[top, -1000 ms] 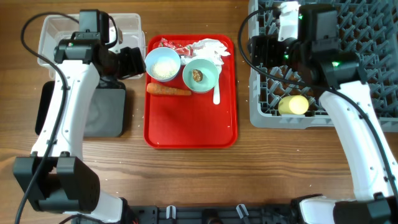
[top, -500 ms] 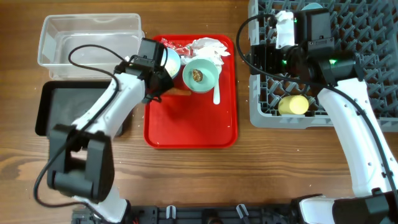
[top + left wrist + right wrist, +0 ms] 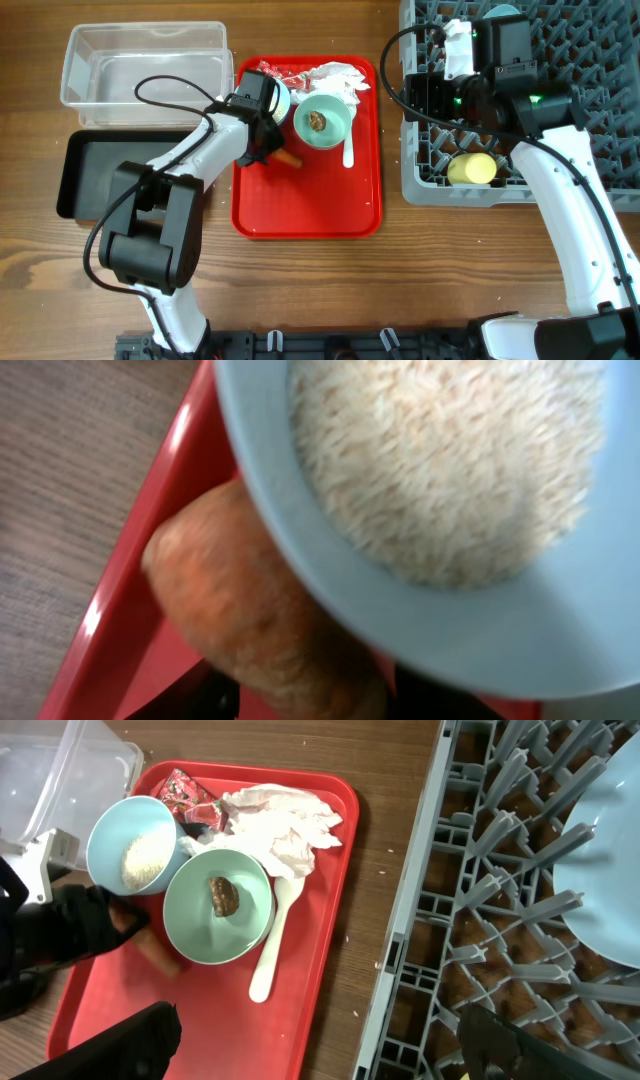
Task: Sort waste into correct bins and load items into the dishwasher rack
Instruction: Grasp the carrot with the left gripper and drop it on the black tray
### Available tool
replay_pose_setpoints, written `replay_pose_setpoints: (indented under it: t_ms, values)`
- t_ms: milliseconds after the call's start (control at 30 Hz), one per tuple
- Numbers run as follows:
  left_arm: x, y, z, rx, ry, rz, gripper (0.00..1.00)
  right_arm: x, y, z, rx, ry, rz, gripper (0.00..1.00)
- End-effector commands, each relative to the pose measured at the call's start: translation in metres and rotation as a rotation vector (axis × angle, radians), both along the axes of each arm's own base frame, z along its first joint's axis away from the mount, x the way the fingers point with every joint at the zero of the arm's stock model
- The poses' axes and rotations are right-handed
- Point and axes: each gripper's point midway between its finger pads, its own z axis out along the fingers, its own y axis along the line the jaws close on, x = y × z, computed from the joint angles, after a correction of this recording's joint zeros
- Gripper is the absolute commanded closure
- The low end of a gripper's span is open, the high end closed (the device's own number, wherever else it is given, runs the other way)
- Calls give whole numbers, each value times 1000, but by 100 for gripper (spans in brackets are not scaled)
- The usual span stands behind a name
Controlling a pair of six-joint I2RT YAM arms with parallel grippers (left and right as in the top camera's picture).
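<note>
My left gripper (image 3: 262, 140) (image 3: 315, 700) is down on the red tray, its fingers closing on either side of the orange carrot (image 3: 250, 610), whose end sticks out in the overhead view (image 3: 291, 158). The bowl of white rice (image 3: 450, 500) (image 3: 277, 97) sits right beside it. The bowl with the brown lump (image 3: 322, 120), white tissue (image 3: 336, 75), red-and-white wrapper (image 3: 266, 68) and white spoon (image 3: 348, 150) lie on the tray. My right gripper (image 3: 422, 92) (image 3: 315, 1050) is open and empty above the left edge of the grey rack (image 3: 420, 185), which holds the yellow cup (image 3: 472, 168) and pale blue plate (image 3: 610, 870).
The flat red tray (image 3: 310, 210) lies mid-table. The clear tub (image 3: 145, 65) stands at the back left, with the black tray (image 3: 90, 175) just in front of it. Bare wood separates the red tray from the rack.
My left arm swung from over the bins to the red tray and came down on the carrot, which has shifted slightly. The right arm barely moved.
</note>
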Motion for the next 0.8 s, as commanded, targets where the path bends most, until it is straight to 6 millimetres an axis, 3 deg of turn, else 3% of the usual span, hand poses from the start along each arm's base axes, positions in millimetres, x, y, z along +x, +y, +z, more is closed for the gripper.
replay_pose_setpoints:
  t_ms: [0,100,167,267,367,433,500,533,600,667,767]
  values:
    - [-17,8,-13,55,74,-31,64,0,-1,-2,-7,7,-7,8]
    - [-33,12,-15,72,140,-33,75,0,-1,-2,-8,10,-7,8]
    - [-44,14,-6,71,186,-34,76,0,-1,-2,-8,9,-6,7]
    - [-42,13,32,72,163,-63,83,0,-1,-2,-9,7,-5,7]
    - [-35,13,87,64,72,-84,82,1,-1,-1,-7,0,-5,7]
    - [-38,29,124,94,7,-53,79,1,-1,-1,-8,-1,-4,6]
    - [-51,66,153,146,-29,29,77,2,-1,-1,-8,-2,-4,6]
    - [-56,84,161,164,-35,72,76,2,0,0,-7,-5,-4,6]
    - [-67,138,172,187,-24,222,76,3,0,0,-6,-7,-4,6]
    - [-78,194,162,184,14,395,78,3,0,0,-6,-8,-4,5]
    - [-85,232,127,131,54,522,78,2,0,0,-6,-6,-4,6]
